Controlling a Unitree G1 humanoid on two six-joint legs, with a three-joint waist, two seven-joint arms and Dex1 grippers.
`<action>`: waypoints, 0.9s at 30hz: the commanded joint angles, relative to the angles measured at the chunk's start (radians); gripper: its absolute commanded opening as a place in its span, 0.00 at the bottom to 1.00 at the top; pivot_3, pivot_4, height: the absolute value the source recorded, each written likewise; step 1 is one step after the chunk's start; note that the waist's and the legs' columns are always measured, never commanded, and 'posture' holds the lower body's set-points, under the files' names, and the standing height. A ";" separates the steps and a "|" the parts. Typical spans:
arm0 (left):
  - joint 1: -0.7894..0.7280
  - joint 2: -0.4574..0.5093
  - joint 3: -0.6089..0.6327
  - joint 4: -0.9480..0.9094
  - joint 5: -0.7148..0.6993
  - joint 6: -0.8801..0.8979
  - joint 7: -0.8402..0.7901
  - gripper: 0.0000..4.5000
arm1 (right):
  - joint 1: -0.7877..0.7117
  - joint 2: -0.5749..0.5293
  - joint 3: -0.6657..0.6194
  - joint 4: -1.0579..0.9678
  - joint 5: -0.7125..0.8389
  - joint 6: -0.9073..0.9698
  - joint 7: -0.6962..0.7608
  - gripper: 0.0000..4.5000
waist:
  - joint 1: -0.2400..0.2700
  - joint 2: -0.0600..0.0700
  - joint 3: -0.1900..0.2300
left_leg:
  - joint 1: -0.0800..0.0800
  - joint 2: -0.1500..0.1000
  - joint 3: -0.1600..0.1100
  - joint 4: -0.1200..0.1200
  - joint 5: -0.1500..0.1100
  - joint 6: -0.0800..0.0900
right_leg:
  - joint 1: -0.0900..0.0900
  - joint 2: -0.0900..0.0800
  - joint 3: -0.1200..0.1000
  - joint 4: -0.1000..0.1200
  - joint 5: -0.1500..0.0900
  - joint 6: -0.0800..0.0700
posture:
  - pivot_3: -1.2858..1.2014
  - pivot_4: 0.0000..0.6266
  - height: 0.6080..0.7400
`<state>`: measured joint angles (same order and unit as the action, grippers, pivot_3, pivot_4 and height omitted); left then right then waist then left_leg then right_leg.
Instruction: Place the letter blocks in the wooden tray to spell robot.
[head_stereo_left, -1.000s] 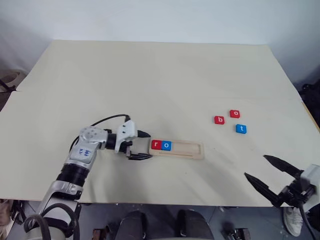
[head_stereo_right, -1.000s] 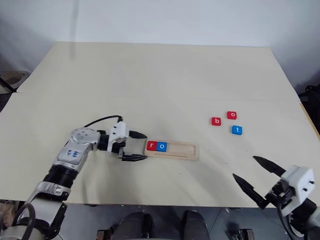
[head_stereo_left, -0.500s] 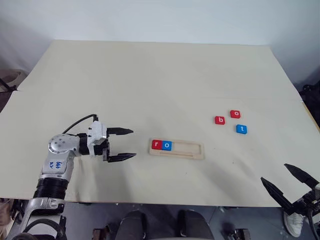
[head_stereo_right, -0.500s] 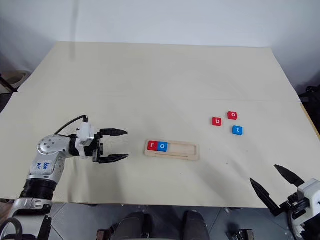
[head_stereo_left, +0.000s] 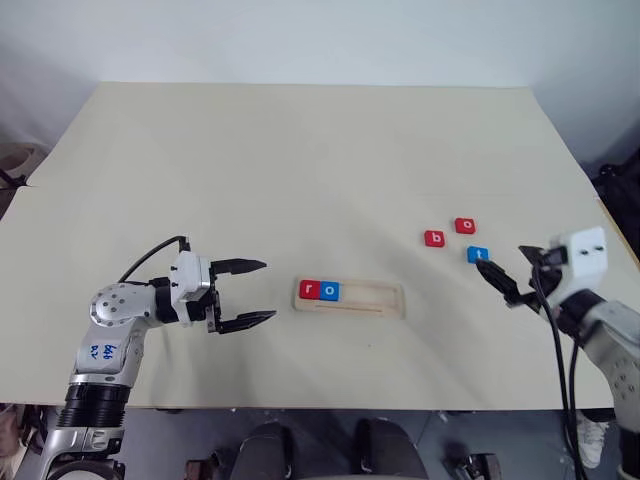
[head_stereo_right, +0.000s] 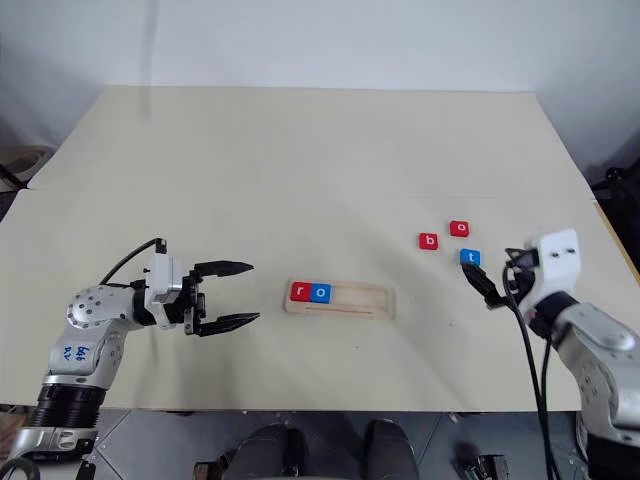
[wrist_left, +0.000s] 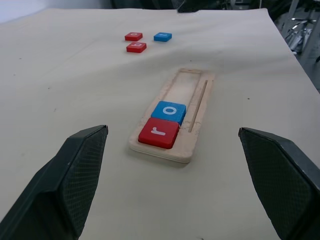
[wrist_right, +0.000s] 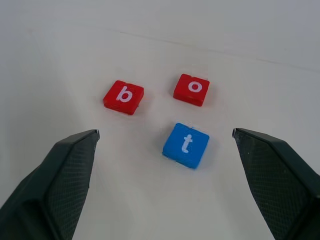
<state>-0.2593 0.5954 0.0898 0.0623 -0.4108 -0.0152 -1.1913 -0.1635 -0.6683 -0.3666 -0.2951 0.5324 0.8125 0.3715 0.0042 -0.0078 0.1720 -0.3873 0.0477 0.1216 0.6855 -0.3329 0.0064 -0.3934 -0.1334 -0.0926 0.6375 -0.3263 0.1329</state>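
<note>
Beige tabletop carries the wooden tray at lower centre with red r and blue o, loose b, o, t at right, beside the wide-open right gripper; left gripper gapes at lower left.

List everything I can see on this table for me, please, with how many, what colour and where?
table: one, pale beige, under everything.
wooden tray: one, pale wood, near the front edge at the middle; its right part is unfilled.
r block: one, red, at the tray's left end.
o block in the tray: one, blue, touching the r block on its right.
b block: one, red, loose on the table to the right of the tray.
loose o block: one, red, just right of the b block and a little farther back.
t block: one, blue, nearer the front than those two.
left hand: black fingers, open, left of the tray.
right hand: black fingers, open, beside the t block.
</note>
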 joint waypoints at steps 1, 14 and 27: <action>0.015 -0.004 0.015 -0.061 -0.025 0.005 0.026 0.99 | -0.080 -0.018 0.008 0.012 -0.006 0.099 -0.052 1.00 | -0.001 0.000 0.000 | 0.000 0.000 0.000 0.000 0.000 0.000 | 0.000 0.000 0.000 0.000 0.000 0.000 | 0.52 0.24 1.00; 0.032 -0.013 0.010 -0.094 -0.027 0.014 0.066 0.99 | -0.213 -0.007 0.037 0.034 -0.032 0.209 -0.101 1.00 | -0.006 0.000 0.000 | -0.001 0.000 0.001 -0.001 0.000 0.000 | -0.001 0.001 0.000 -0.001 0.000 0.000 | 0.52 0.24 1.00; 0.016 -0.024 -0.006 -0.107 -0.023 0.026 0.074 0.99 | -0.346 0.183 0.149 0.042 -0.068 0.345 -0.236 1.00 | -0.010 0.000 0.000 | -0.001 0.001 0.002 -0.001 0.000 0.000 | -0.002 0.001 0.000 0.000 0.000 0.000 | 0.52 0.24 1.00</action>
<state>-0.2369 0.5692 0.0788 0.0029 -0.4124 0.0123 -1.1213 -0.4949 -0.4920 -0.2222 -0.2421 0.4851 1.1603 0.1593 -0.0060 -0.0076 0.1720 -0.3887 0.0487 0.1233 0.6842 -0.3327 0.0061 -0.3955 -0.1325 -0.0925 0.6370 -0.3262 0.1332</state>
